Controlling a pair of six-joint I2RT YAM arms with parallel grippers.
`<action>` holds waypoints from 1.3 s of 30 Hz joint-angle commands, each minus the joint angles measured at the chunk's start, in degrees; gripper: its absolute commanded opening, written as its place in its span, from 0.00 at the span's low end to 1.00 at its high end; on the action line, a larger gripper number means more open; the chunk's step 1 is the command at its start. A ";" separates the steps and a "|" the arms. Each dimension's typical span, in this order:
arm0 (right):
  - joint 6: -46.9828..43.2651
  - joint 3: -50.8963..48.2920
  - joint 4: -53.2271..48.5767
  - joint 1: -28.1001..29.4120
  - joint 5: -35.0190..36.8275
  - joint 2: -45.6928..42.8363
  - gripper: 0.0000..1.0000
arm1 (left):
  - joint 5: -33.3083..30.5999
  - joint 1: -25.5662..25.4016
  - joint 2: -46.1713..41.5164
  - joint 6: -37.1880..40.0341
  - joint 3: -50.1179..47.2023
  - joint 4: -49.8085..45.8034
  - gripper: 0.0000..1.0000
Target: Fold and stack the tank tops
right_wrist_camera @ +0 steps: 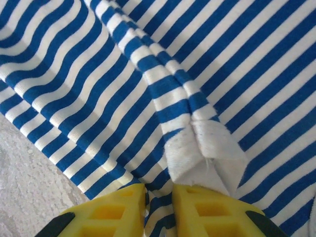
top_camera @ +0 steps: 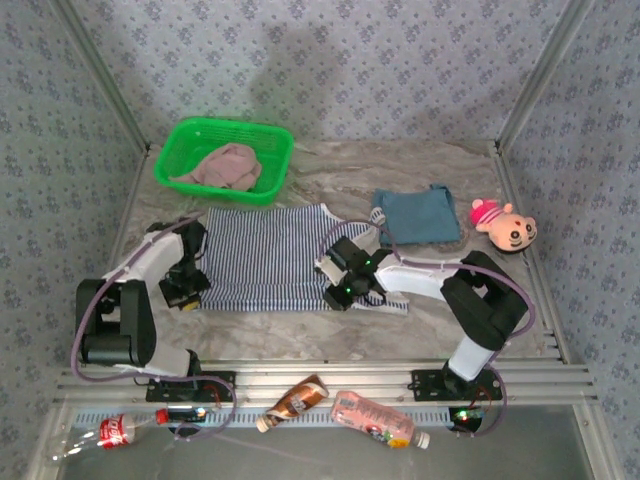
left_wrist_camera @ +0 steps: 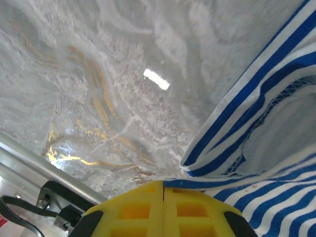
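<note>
Striped tank top [top_camera: 262, 258], navy-and-white, flat, slightly rumpled.

Top view: bright, even light from above; a broad soft shadow lies on the back wall [top_camera: 300, 60]. Left wrist view: a small white glare patch sits on the table [left_wrist_camera: 98, 74], whose veining looks soft and slightly smeared. Right wrist view: evenly lit, the striped top [right_wrist_camera: 98, 74] sharp mid-frame, its stripes softer toward the bottom edge.

The near edge of the striped tank top [top_camera: 260, 258] is partly hidden under the arms, apparently gripped.
</note>
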 commanded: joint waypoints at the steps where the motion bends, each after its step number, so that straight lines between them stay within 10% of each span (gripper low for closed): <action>1: 1.78 -1.78 -5.80 -1.43 0.30 -2.51 0.25 | -3.48 -0.18 2.32 -1.00 0.14 -0.69 0.00; 20: 8.10 -3.09 -18.65 -8.88 -4.52 -14.89 0.32 | 1.71 -1.34 -6.05 -4.95 4.08 -6.91 0.50; 30: 16.26 -5.41 -35.31 -16.93 4.10 -23.41 0.47 | 13.38 -12.13 -4.49 -14.64 2.78 5.03 0.57; 39: 16.88 -7.92 -33.56 -22.42 1.20 -20.89 0.51 | 12.69 -11.35 0.73 -11.06 -1.50 12.30 0.58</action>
